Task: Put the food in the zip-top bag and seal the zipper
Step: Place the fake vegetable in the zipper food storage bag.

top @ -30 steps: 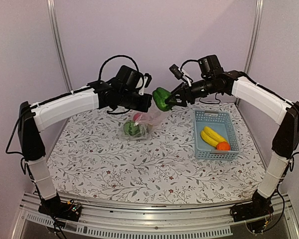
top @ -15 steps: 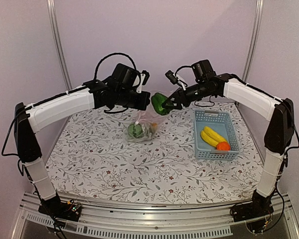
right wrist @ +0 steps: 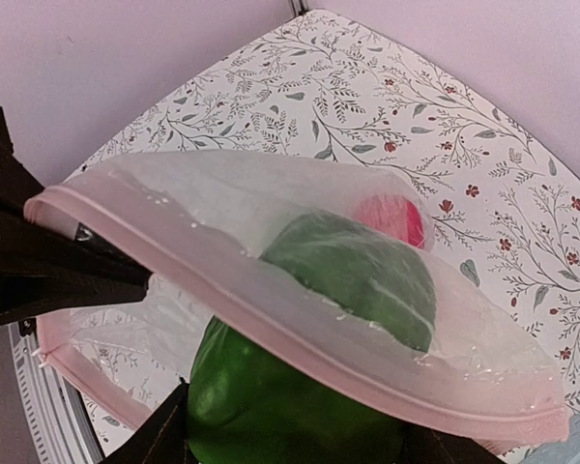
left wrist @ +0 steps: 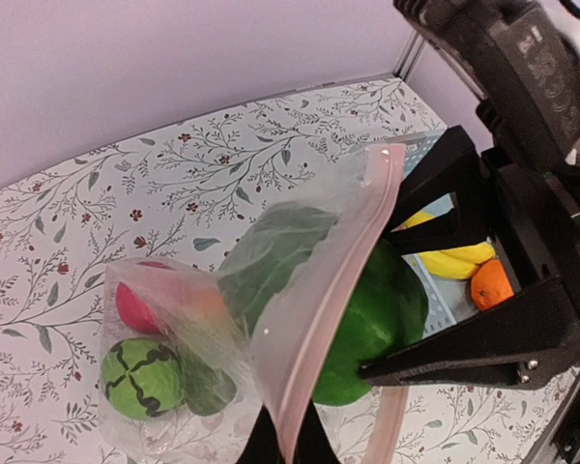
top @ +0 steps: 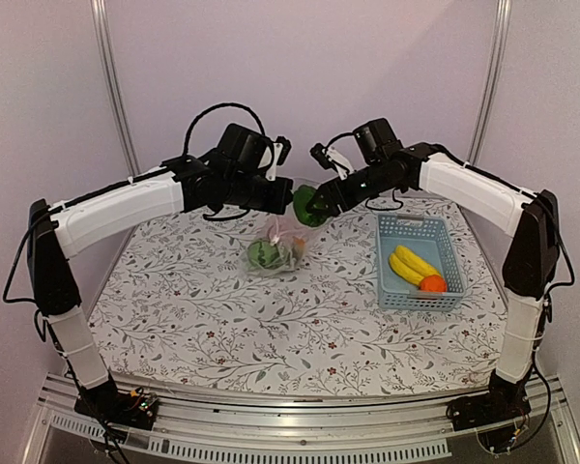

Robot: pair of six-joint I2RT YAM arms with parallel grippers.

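Observation:
The clear zip-top bag (top: 282, 242) hangs from my left gripper (top: 290, 197), which is shut on its mouth edge (left wrist: 288, 425). The pinkish zipper (left wrist: 340, 285) runs up from those jaws. A striped green ball (left wrist: 140, 377), a red apple (left wrist: 133, 305) and a dark green piece (left wrist: 209, 389) lie in the bag's bottom. My right gripper (top: 315, 205) is shut on a glossy green pepper (right wrist: 290, 411), its far half inside the bag's mouth, under the upper zipper strip (right wrist: 300, 340). The black fingers (left wrist: 464, 350) clamp the pepper (left wrist: 375, 314) from both sides.
A light-blue basket (top: 411, 221) stands on the right of the floral tablecloth, holding yellow bananas (top: 412, 262) and an orange (top: 432, 283). Both arms meet high over the back middle of the table, close to each other.
My right gripper has carried the pepper leftward into the bag's mouth. The left gripper has shifted slightly with the bag, which now hangs a little further right.

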